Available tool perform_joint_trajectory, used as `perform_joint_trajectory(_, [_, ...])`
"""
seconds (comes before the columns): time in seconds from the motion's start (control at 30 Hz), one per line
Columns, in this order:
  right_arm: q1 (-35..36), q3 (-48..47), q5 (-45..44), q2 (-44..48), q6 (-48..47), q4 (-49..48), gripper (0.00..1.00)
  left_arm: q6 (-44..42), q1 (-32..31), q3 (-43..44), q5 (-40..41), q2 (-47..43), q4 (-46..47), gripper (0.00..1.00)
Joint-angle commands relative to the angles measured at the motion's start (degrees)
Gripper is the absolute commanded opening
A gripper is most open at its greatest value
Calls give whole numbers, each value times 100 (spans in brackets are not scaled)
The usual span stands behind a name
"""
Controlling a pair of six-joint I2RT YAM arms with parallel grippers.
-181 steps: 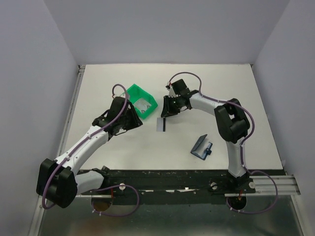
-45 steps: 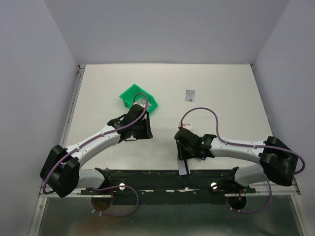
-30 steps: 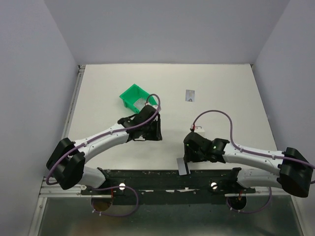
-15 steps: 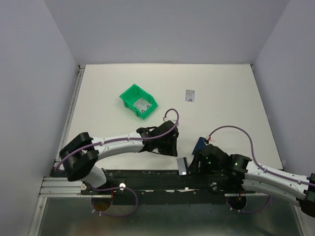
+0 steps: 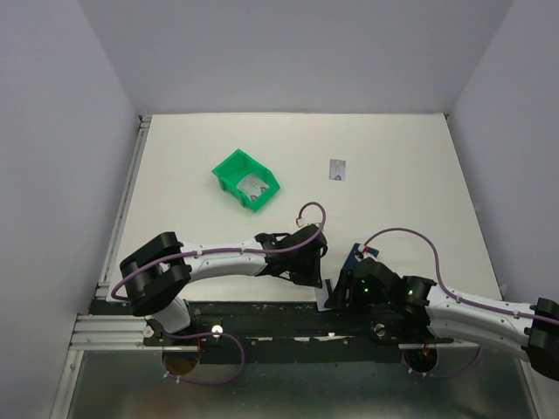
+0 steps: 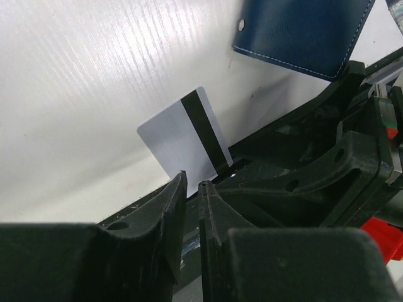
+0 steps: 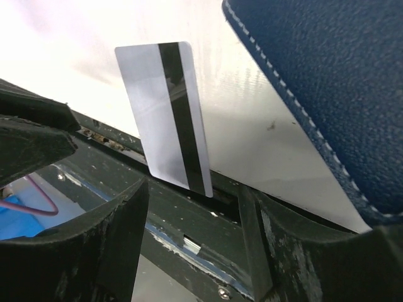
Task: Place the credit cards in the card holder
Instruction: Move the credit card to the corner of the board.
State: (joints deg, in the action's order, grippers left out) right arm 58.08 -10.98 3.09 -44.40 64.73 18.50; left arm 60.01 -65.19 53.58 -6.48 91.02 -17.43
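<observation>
A pale card with a black stripe [image 7: 165, 107] lies at the table's near edge and overhangs the black rail; it also shows in the left wrist view [image 6: 184, 143] and the top view [image 5: 322, 303]. My right gripper [image 7: 189, 204] is open, its jaws on either side of the card's overhanging end without touching it. My left gripper [image 6: 192, 187] is shut and empty, its tips just short of the same card. The navy card holder [image 7: 334, 82] lies just beyond, partly hidden in the top view [image 5: 356, 256]. A second card [image 5: 337, 169] lies flat far back.
A green bin [image 5: 247, 179] with a pale item inside stands at the back left of centre. The black mounting rail [image 5: 262, 314] runs along the near edge under both grippers. Grey walls close in the sides.
Both arms have swung down to the near edge. The striped card, which was mid-table, now overhangs that edge. The left gripper has moved right towards it, and the right gripper has drawn back.
</observation>
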Motion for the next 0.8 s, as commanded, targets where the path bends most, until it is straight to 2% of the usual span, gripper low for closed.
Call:
perform_joint_trajectory(0.0, [36,351,25,-69,40,-417,66,178,-29,-120,-11,91,3,25])
perform_joint_trajectory(0.33, [36,624,-230,450,198,-400,64,556,-38,-463,235,91,-182,23])
perform_joint_trajectory(0.6, [19,650,-494,582,137,-426,64,380,-47,152,332,565,-700,23])
perform_joint_trajectory(0.77, [19,641,-520,599,84,-453,64,424,-38,223,384,627,-779,23])
